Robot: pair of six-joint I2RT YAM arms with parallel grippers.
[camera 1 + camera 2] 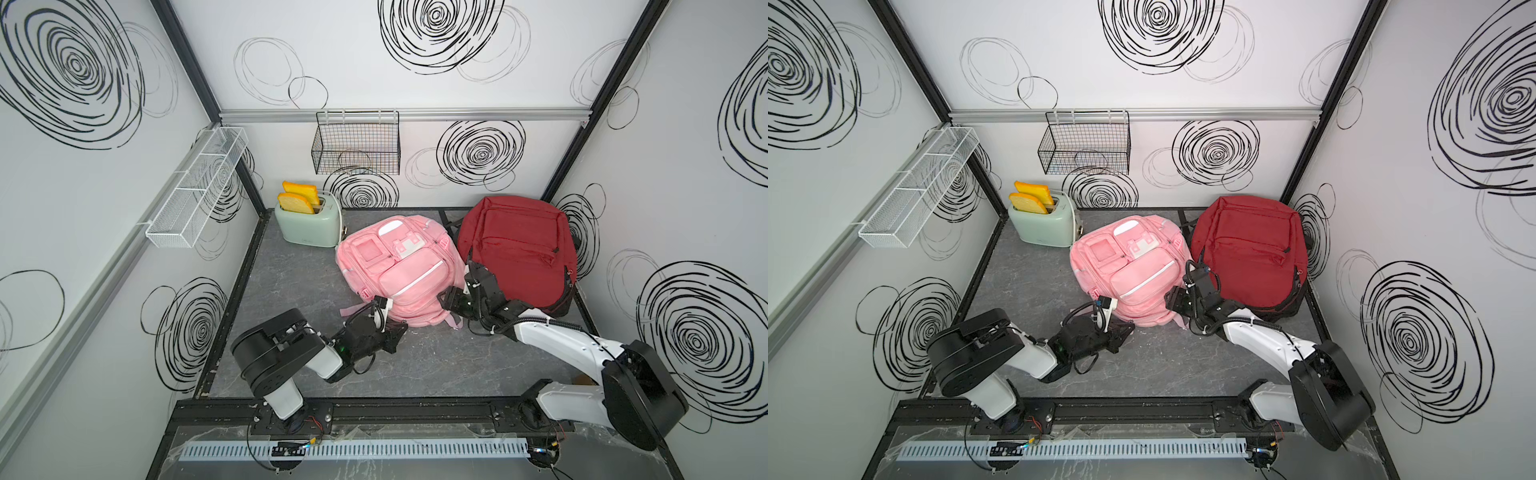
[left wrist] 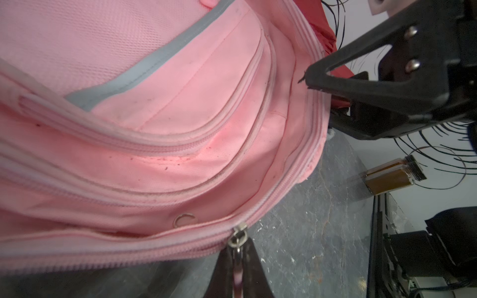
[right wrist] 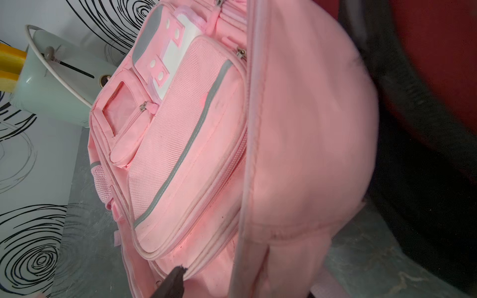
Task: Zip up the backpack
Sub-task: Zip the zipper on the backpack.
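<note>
Pink backpack (image 1: 399, 266) lies front-up on the grey marbled surface (image 1: 291, 316), mid-back of the cell. It sits between the mint toaster (image 1: 309, 226) and the red backpack (image 1: 519, 253), and its side presses against the red one. The toaster has two yellow toast slices (image 1: 297, 198) sticking up. Left hand (image 2: 237, 249) is at the near bottom edge of the pink bag, low to the surface, closed on the metal zipper pull (image 2: 238, 236). In the left wrist view the pull sits pinched between the two dark fingers, with the slider on the outermost zipper track. A small metal ring (image 2: 184, 220) shows on the fabric just beside the slider. Cannot tell how much of that track is zipped. Right hand (image 1: 444, 299) is at the bag's near right corner, in the gap next to the red backpack. Its fingers are spread apart and hold nothing. In the left wrist view one tip looks to be against the pink seam. The right wrist view shows only one dark fingertip (image 3: 178, 273) against the lower front of the bag. That view is blurry on the bag's side panel. Both top views show the arms reaching in from the front rail. On the walls are a black wire basket (image 1: 357, 145) at the back and a white mesh shelf (image 1: 195, 191) on the left.
</note>
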